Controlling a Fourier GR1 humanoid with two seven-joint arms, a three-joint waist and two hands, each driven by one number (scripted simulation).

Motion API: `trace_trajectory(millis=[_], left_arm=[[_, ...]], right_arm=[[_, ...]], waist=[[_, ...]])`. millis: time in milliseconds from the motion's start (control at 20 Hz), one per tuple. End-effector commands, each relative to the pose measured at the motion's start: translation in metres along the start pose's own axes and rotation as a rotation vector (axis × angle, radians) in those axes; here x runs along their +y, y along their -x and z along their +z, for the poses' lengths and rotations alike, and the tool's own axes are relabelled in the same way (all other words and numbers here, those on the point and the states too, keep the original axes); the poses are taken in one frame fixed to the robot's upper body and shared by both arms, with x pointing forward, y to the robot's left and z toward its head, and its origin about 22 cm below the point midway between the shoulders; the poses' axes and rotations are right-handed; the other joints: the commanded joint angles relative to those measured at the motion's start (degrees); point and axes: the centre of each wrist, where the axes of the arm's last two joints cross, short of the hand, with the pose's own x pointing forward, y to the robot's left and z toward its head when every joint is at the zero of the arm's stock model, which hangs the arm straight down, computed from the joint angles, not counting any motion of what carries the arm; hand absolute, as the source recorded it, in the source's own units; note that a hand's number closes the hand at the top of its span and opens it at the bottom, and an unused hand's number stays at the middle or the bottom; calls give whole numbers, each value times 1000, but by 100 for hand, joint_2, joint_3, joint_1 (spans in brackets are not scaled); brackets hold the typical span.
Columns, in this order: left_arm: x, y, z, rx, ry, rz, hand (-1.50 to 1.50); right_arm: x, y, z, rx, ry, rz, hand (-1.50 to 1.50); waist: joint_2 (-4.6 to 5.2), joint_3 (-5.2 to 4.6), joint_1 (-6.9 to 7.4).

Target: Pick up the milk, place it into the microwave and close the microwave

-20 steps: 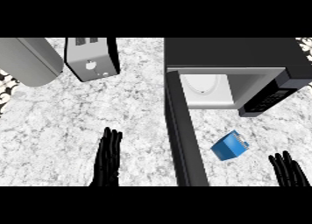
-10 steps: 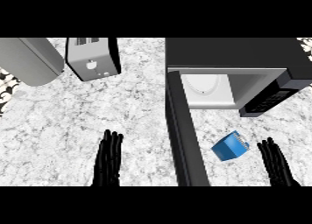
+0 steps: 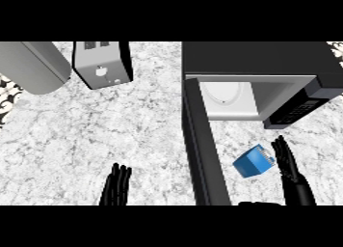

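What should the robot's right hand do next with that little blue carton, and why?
Probably curl its fingers around the blue milk carton. The right hand is open right beside the carton's right side, not yet holding it, and the microwave stands open just beyond, its door swung out. The left hand rests open at the lower edge.

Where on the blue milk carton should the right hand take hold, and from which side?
Judging from its pose, grip the milk carton across its flat side faces, coming from its right, where the open right hand is. The open microwave door blocks the left side. The carton looks tilted on the counter.
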Motion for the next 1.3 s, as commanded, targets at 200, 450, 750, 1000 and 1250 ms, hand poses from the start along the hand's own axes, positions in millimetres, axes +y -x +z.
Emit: trace_trajectory(millis=[200,450,750,1000,1250], left_arm=[[27,-9,14,12,0,-8,-150],[38,-8,26,7,-6,3,-150],[38,-14,33,12,6,6,-150],[57,-11,5,0,-7,-1,-150],[64,-19,16,19,-3,-3,-150]], right_arm=[[-6,43,-27,7,44,58,-150],[-8,49,-39,-26,82,41,150],[-26,72,-39,1,94,181,150],[-24,85,-50,40,74,202,150],[-72,86,-51,79,98,286,150]], waist=[[5,2,20],[-1,-1,15],[5,2,33],[18,4,23],[27,9,60]])
